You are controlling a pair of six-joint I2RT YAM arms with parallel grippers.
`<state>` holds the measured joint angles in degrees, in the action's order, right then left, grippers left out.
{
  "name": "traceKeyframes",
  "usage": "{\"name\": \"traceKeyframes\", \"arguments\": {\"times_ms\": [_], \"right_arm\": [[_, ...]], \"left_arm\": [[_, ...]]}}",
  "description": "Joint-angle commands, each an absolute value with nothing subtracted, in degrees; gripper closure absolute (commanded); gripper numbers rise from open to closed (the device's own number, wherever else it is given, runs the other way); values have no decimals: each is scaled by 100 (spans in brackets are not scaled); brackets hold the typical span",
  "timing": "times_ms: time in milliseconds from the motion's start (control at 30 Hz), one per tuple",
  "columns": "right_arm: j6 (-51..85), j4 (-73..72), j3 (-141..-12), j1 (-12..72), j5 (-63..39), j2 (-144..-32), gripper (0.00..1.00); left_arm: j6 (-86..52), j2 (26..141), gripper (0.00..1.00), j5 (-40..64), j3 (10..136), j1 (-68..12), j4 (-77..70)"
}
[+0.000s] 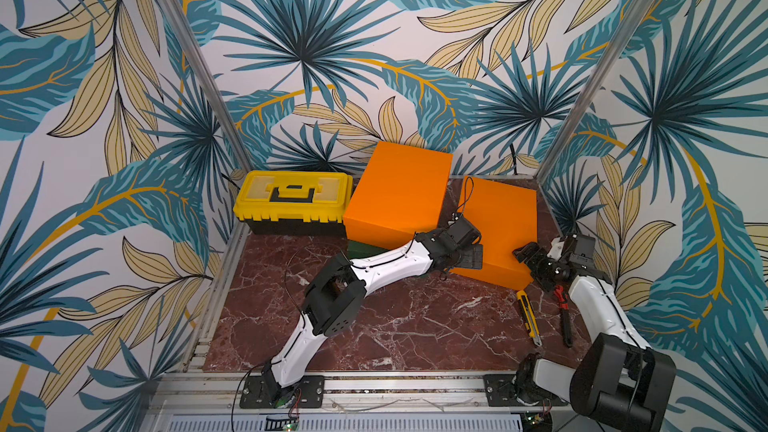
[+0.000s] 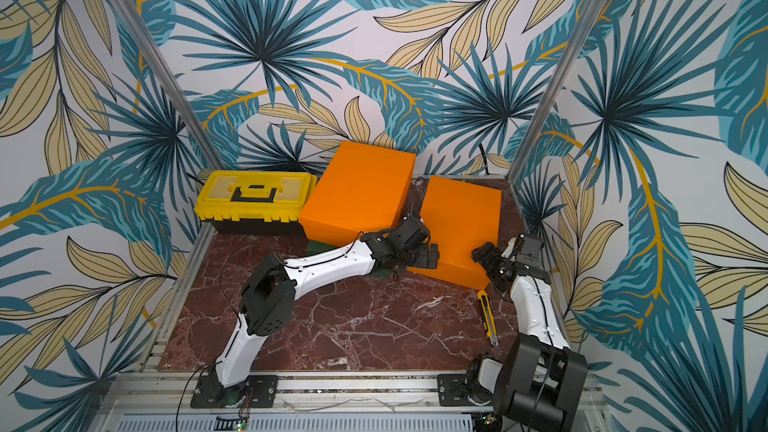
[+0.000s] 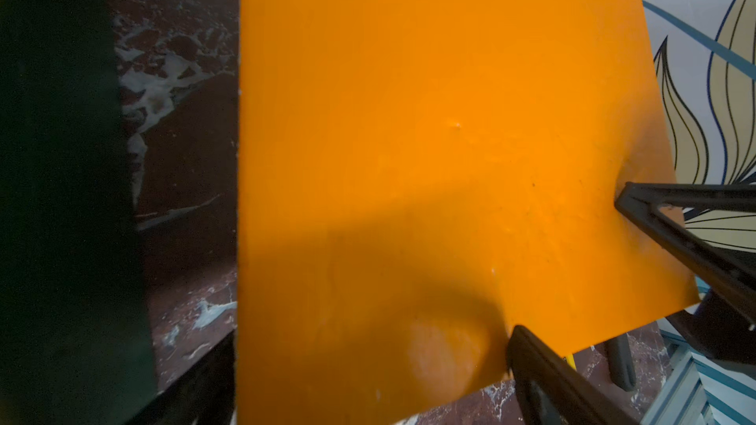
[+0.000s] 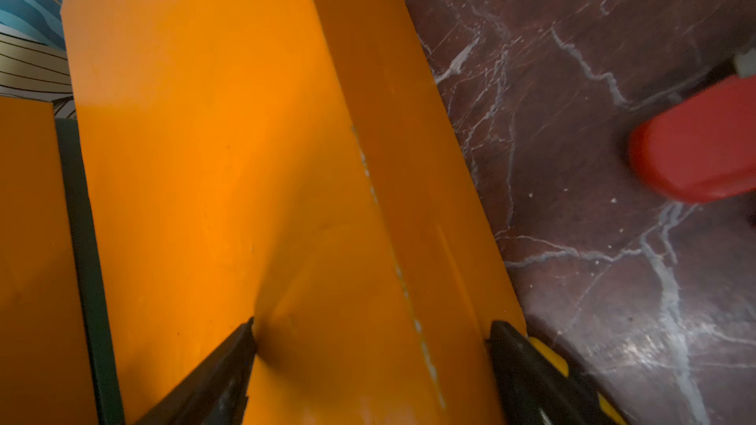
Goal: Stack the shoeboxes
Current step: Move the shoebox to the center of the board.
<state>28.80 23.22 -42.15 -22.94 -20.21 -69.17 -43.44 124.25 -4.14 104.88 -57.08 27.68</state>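
Observation:
An orange shoebox (image 1: pixel 399 193) (image 2: pixel 357 193) rests askew on a dark green shoebox (image 1: pixel 361 247) (image 2: pixel 318 248) at the back, in both top views. Another orange shoebox (image 1: pixel 503 218) (image 2: pixel 461 218) (image 3: pixel 409 116) (image 4: pixel 204 157) sits to their right. My left gripper (image 1: pixel 471 257) (image 3: pixel 364 357) spans its near left corner with jaws spread wide. My right gripper (image 1: pixel 525 253) (image 4: pixel 372 337) straddles its near right edge, one finger denting the lid. A strip of the green shoebox (image 4: pixel 82 218) shows beside it.
A yellow-and-black toolbox (image 1: pixel 293 197) stands at the back left against the stacked boxes. A yellow utility knife (image 1: pixel 528 317) and a red-handled tool (image 1: pixel 563 313) (image 4: pixel 695 149) lie near the right arm. Leaf-patterned walls and aluminium posts (image 1: pixel 582 118) enclose the marble table (image 1: pixel 415 326).

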Motion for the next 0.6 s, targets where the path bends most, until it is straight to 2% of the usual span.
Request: {"name": "traceKeyframes", "arguments": {"times_ms": [0,200,567], "right_arm": [[2760,3102,-4077,-2142,-2218,-6835,9],[2710,3278,-4180,-2136,-1962,-6732,0],[2781,3221,-4519,-2136,-1926,-6802,1]], "left_arm": [[-4278,12212,2,-217,10276,-5943,2729],[-4258,12000,1,-289,10081,-5942,2722],[-4105,11860,1,-466,10196,-5889,2720]]}}
